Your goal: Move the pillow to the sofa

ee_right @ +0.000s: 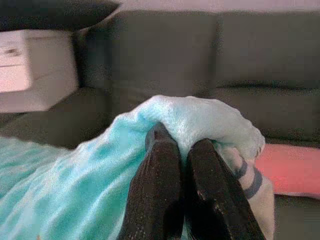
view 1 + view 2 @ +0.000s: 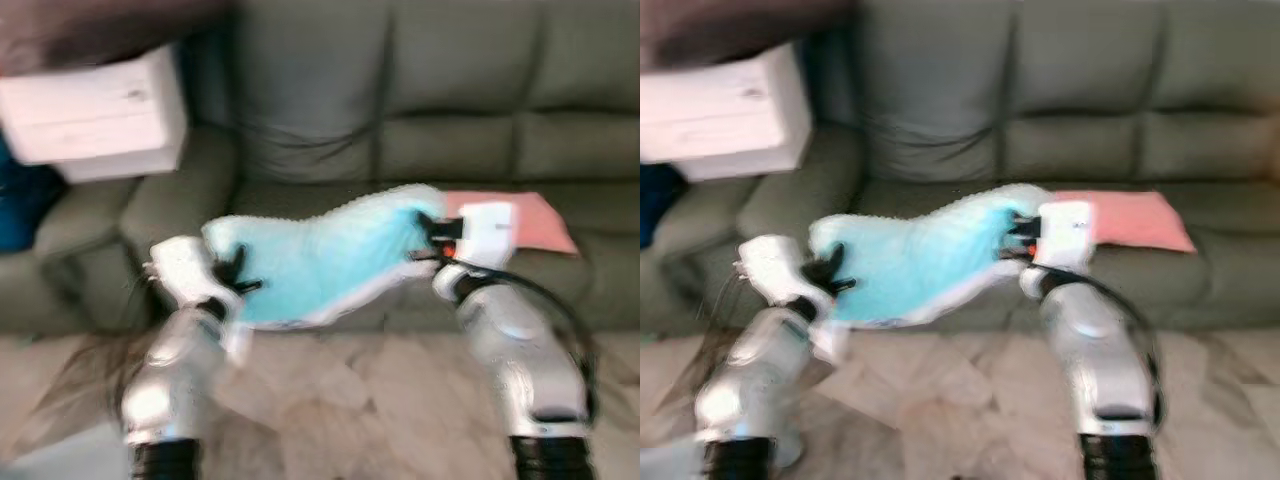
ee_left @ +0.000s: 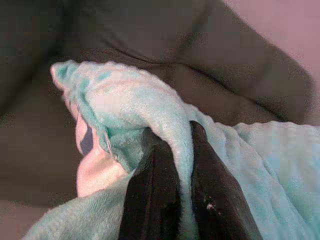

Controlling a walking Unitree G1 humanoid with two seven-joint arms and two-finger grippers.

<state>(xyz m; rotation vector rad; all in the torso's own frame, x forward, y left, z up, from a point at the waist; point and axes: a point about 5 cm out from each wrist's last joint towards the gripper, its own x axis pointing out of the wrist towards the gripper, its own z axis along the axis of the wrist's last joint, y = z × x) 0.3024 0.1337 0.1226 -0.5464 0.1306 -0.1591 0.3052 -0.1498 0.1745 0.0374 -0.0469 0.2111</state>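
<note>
A fluffy light-blue pillow (image 2: 320, 262) with a pale underside hangs stretched between my two arms, just in front of the grey-green sofa (image 2: 430, 110) and above its seat edge. My left gripper (image 2: 235, 275) is shut on the pillow's left edge; its black fingers (image 3: 152, 195) pinch a fold of the plush. My right gripper (image 2: 430, 240) is shut on the pillow's right corner, whose fabric bulges over its fingers (image 1: 157, 185). The head views are blurred.
A pink cushion (image 2: 525, 222) lies on the sofa seat to the right of the pillow. A white box (image 2: 95, 115) rests on the sofa's left armrest, with something blue (image 2: 20, 200) beside it. Marbled floor (image 2: 340, 400) lies below.
</note>
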